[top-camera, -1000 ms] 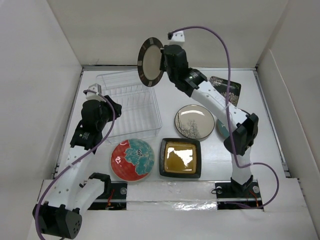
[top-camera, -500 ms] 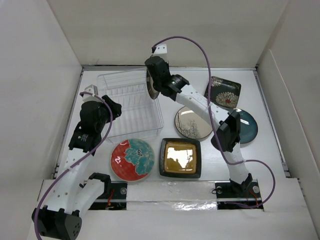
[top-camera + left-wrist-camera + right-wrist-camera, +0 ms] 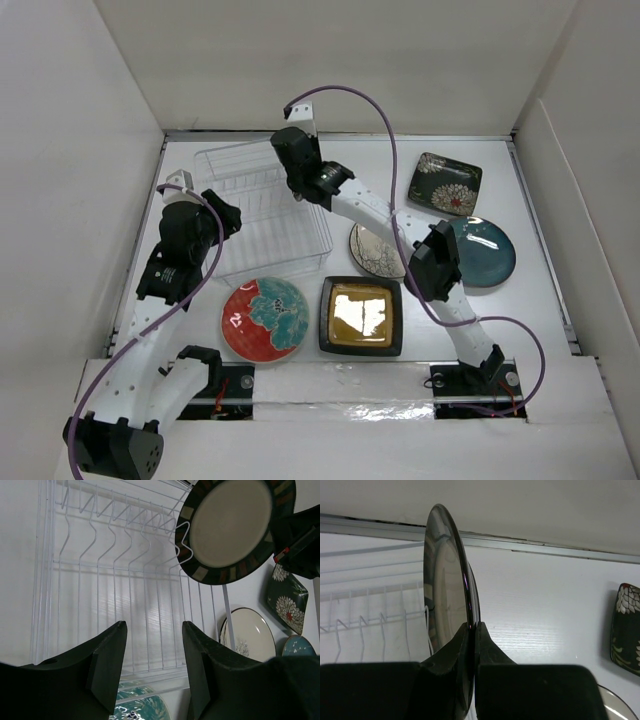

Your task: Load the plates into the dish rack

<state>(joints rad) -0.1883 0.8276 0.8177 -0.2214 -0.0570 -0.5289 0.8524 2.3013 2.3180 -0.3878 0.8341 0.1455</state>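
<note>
My right gripper (image 3: 472, 630) is shut on the rim of the dark-rimmed cream plate (image 3: 447, 580) and holds it upright, on edge, over the far right part of the clear dish rack (image 3: 262, 215). The left wrist view shows the plate's cream face (image 3: 232, 527) above the rack's wire tines (image 3: 125, 525). In the top view the right gripper (image 3: 297, 172) hides most of that plate. My left gripper (image 3: 153, 627) is open and empty at the rack's left side (image 3: 222, 212). The rack holds no plates.
On the table lie the red plate with teal flowers (image 3: 264, 318), the square black-gold plate (image 3: 361, 315), the branch-pattern cream plate (image 3: 372, 252) partly under the right arm, the teal plate (image 3: 487, 252) and the square dark floral plate (image 3: 445, 183). White walls enclose the table.
My right arm swung left and down with the dark-rimmed plate, from high near the back wall to over the rack, turning it edge-on to the top camera. The left arm stayed still.
</note>
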